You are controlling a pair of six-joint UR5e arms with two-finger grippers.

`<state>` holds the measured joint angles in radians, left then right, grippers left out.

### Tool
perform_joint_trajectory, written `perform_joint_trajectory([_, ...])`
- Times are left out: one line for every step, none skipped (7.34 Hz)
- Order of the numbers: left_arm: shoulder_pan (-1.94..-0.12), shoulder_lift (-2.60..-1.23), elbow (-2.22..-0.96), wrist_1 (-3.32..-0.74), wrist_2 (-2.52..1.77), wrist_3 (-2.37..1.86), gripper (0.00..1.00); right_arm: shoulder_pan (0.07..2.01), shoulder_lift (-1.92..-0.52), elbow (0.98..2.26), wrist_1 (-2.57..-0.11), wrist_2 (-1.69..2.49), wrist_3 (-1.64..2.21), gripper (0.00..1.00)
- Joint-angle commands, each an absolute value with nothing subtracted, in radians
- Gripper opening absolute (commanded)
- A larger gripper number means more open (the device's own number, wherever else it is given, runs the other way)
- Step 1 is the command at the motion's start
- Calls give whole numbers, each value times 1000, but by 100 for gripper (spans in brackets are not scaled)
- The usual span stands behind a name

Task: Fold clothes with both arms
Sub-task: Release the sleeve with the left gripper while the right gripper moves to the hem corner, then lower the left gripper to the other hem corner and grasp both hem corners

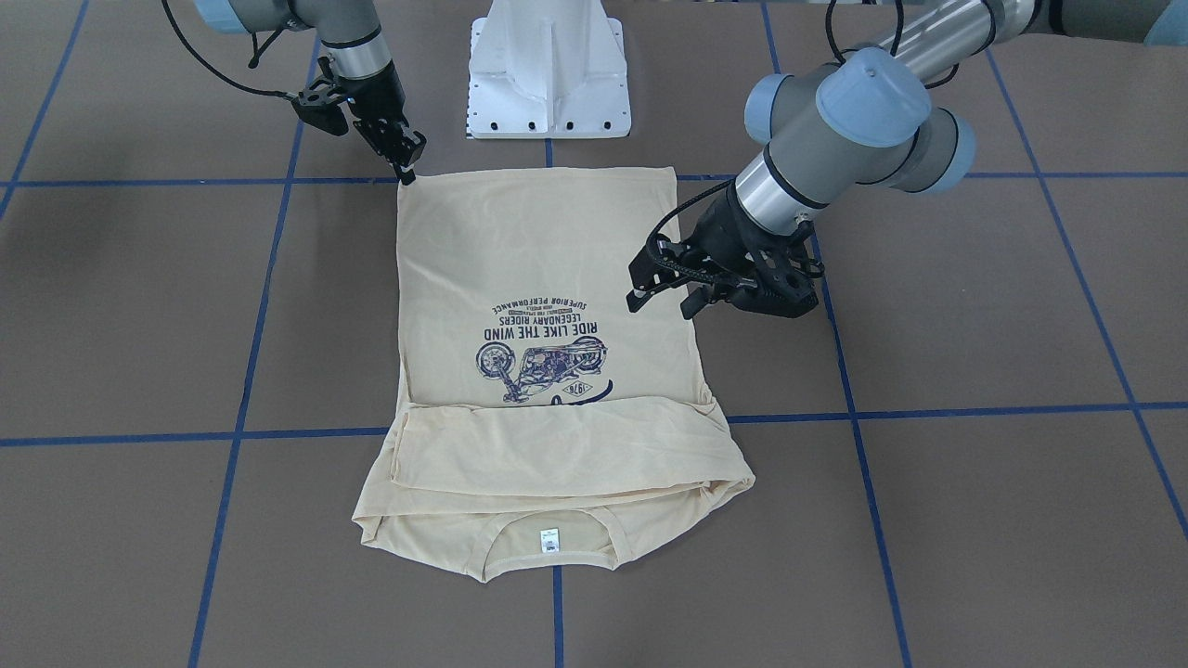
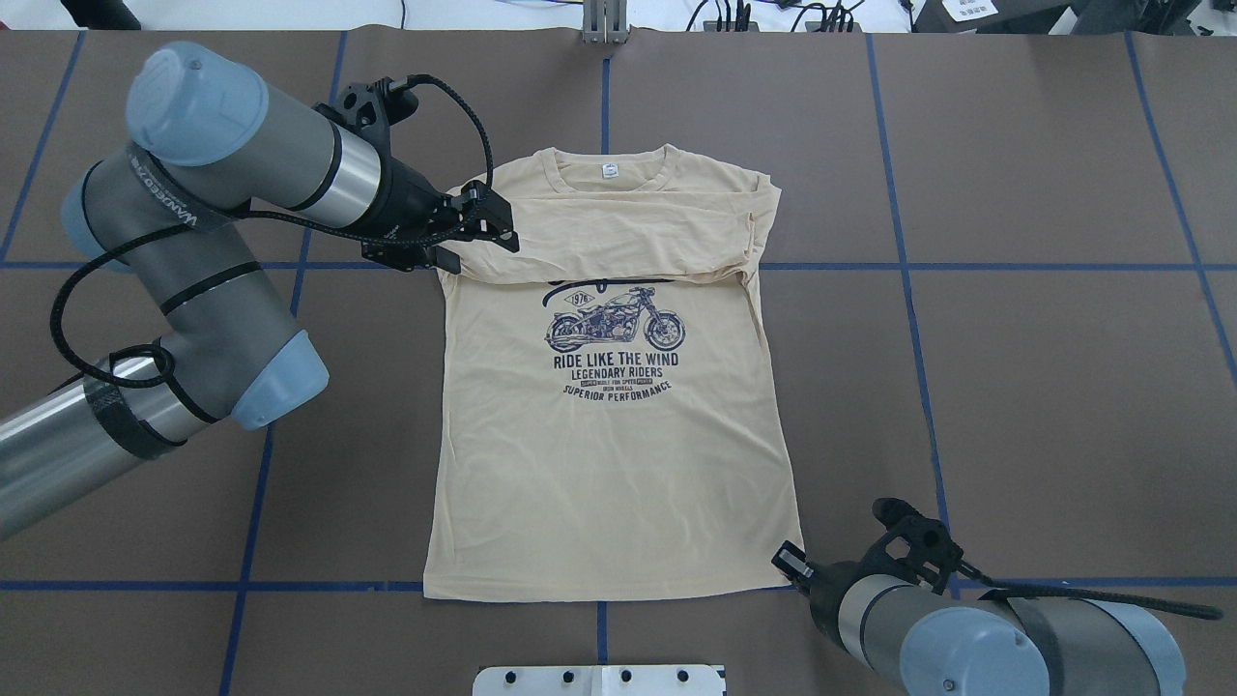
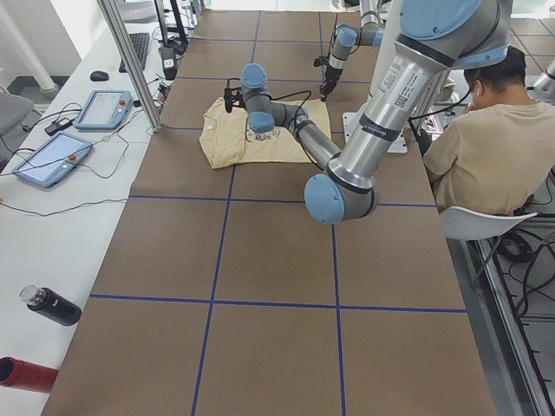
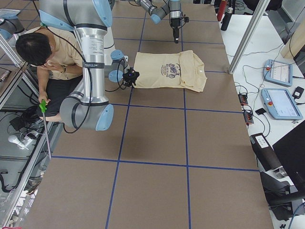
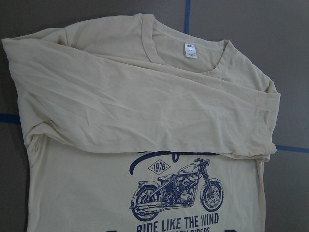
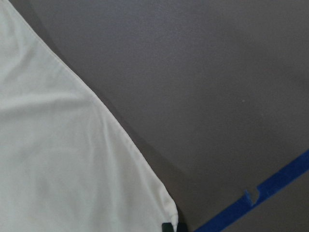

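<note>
T-shirt (image 1: 548,260) corner pinched by right gripper (image 1: 406,173); left gripper (image 1: 663,301), fingers apart, above sleeve (image 1: 557,450).

Left arm (image 1: 863,111) reaches in with wrist bent down, left gripper (image 1: 662,304) hovering, its 2 fingers spread apart. Right arm (image 1: 348,28) angles steeply down, right gripper (image 1: 406,169) low, fingers pinched together.

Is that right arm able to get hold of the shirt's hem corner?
Probably yes: the right gripper hangs right at the hem corner of the shirt, with bare table beside it and nothing between.
</note>
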<state>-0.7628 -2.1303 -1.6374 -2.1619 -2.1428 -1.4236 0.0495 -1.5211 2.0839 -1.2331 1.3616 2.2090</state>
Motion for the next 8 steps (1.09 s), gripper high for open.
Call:
perform_joint_trajectory([-656, -2021, -1722, -2154, -1994, -1533, 80, 55, -1532, 2143, -1233, 1364, 2204, 0])
perform_joint_trajectory([-555, -1914, -1838, -2134, -1897, -1637, 80, 60, -1532, 2148, -1233, 1365, 2204, 0])
perform_joint_trajectory([-467, -1842, -1932, -2064, -1866, -1701, 82, 61, -1531, 2146, -1233, 1365, 2204, 0])
perform_joint_trajectory([-359, -1826, -1984, -1993, -1765, -1770, 81, 61, -1529, 2146, -1233, 1365, 2204, 0])
perform_joint_trajectory([-319, -1824, -1991, -1938, -1744, -1795, 81, 66, -1526, 2146, -1233, 1365, 2204, 0])
perform_joint_trajectory([-290, -1813, -1987, -1921, -1743, -1842, 79, 66, -1525, 2146, -1233, 1365, 2206, 0])
perform_joint_trajectory([-249, -1792, -1985, -1910, -1740, -1886, 77, 66, -1523, 2146, -1233, 1365, 2206, 0])
perform_joint_trajectory([-247, -1790, -1985, -1908, -1741, -1891, 72, 66, -1523, 2146, -1233, 1365, 2206, 0])
